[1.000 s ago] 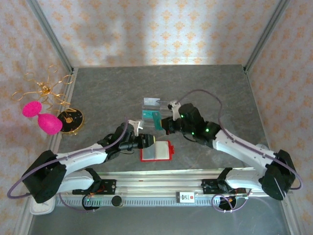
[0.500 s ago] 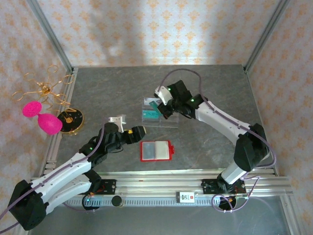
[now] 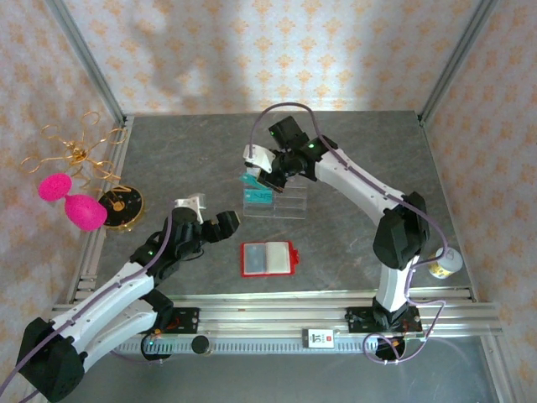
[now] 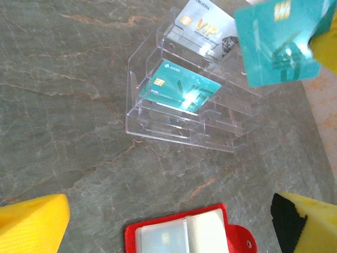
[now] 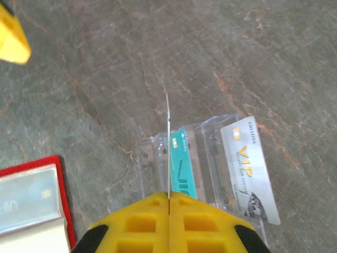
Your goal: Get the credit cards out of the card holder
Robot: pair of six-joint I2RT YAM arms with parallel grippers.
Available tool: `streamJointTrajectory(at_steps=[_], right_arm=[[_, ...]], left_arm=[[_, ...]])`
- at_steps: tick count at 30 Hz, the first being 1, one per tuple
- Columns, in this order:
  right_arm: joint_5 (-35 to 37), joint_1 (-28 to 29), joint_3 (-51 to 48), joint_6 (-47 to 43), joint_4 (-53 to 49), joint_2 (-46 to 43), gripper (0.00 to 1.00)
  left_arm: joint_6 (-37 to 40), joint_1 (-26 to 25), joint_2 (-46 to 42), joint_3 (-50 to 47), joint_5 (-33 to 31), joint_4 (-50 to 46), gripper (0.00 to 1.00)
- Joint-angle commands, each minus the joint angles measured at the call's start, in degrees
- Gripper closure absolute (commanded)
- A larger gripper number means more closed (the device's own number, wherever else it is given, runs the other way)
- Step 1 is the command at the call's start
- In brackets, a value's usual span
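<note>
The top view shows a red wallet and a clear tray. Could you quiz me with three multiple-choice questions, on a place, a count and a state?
1. Where is the red wallet relative to the clear tray?
A) inside it
B) behind it, by the back wall
C) on the table, on the robot's side of it

2. How many cards stand in the tray's slots?
A) one
B) two
C) four

3. What is the right gripper doing?
A) shut on a teal card
B) open and empty
C) shut on the wallet

Answers:
1 C: it lies open, apart from the tray.
2 B: one teal-green card and one silver VIP card.
3 A: it pinches the card above the tray.
</note>
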Motion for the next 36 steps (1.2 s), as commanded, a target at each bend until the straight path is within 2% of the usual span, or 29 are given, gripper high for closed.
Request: streamJointTrajectory(at_steps=[1, 15, 28, 29, 32, 36], right_arm=[[-0.7, 0.5, 2.5, -6.4, -4.5, 2.1, 1.00], [7.4, 0.5, 6.4, -11.2, -5.7, 10.3, 1.00], [7.9, 1.0, 7.6, -11.4, -7.4, 13.6, 1.00], [8.0, 1.2, 7.6, -11.3, -7.5, 13.8, 0.98], [8.8, 2.0, 7.4, -10.9, -6.5, 14.1, 0.79], [9.0, 2.4, 8.1, -8.5, -3.6, 13.6, 0.71]], left_arm=[[2.1, 0.8, -0.4, 1.9, -2.8, -1.8, 0.01], [2.3, 1.9, 5.1, 1.9, -2.4, 0.5, 0.01], [3.2, 2.9, 8.3, 2.1, 0.0, 2.1, 0.01], [3.2, 3.0, 8.4, 2.1, 0.0, 2.0, 0.01], [3.3, 3.2, 8.5, 1.9, 0.1, 2.0, 0.01], [2.1, 3.4, 8.1, 1.5, 0.7, 2.8, 0.01]])
